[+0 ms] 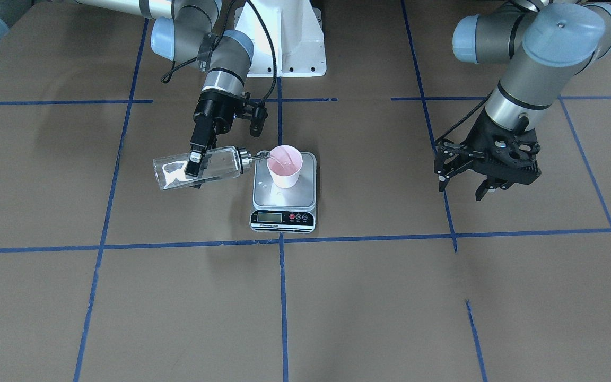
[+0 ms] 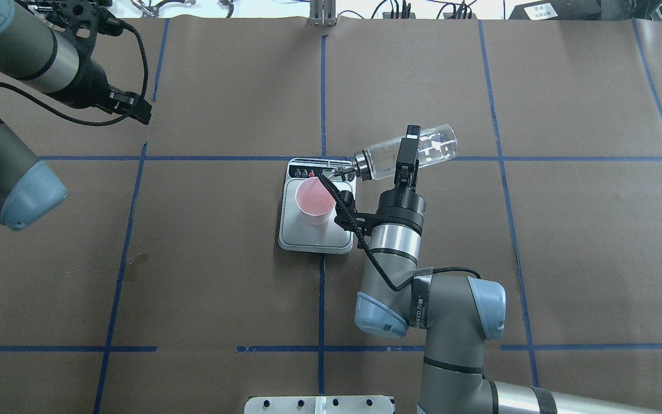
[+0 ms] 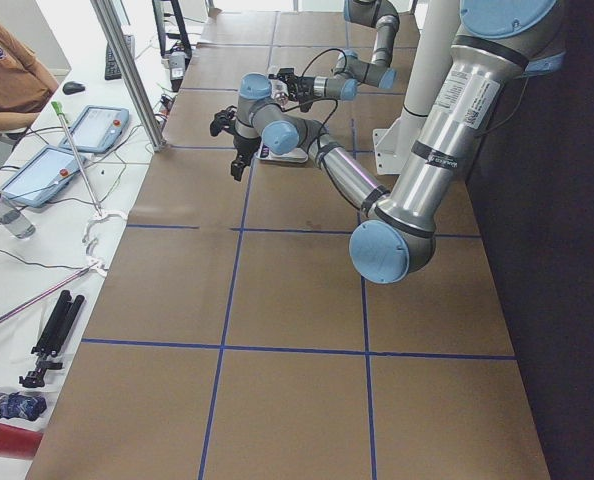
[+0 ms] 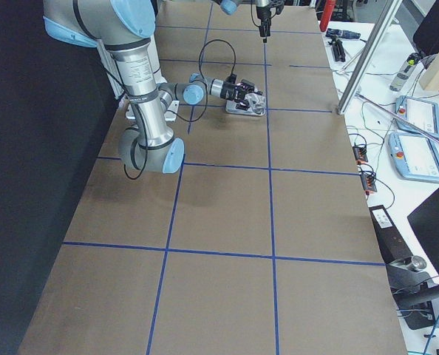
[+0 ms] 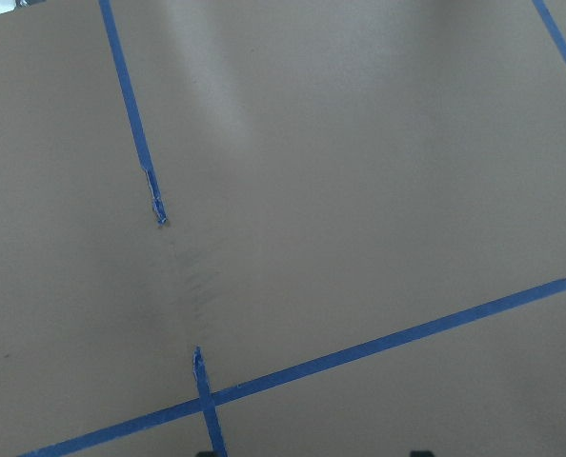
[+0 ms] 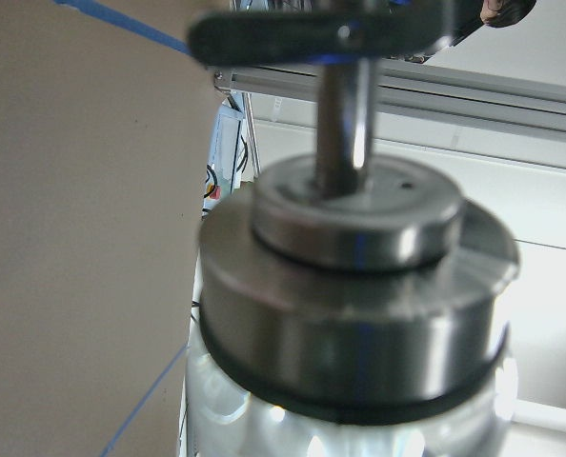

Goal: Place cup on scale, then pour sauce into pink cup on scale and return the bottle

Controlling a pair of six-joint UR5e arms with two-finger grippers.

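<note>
Pink paper cup point(image 1: 284, 170) is sitting on the silver scale point(image 1: 308, 183) beside the right gripper point(image 1: 195, 165), which is clenching a tipped clear glass bottle point(image 1: 221, 165) mid-pour; return pending.

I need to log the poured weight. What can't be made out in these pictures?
Scale reading: display digits too small in the front-facing view; side views too distant.
Fill level in the cup: too small to judge, any view.
Right wrist view: blurred bottle cap fills it; no cup or scale visible.

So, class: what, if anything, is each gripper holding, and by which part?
The right gripper holds the bottle around the middle of its glass body; the left gripper holds nothing.
</note>
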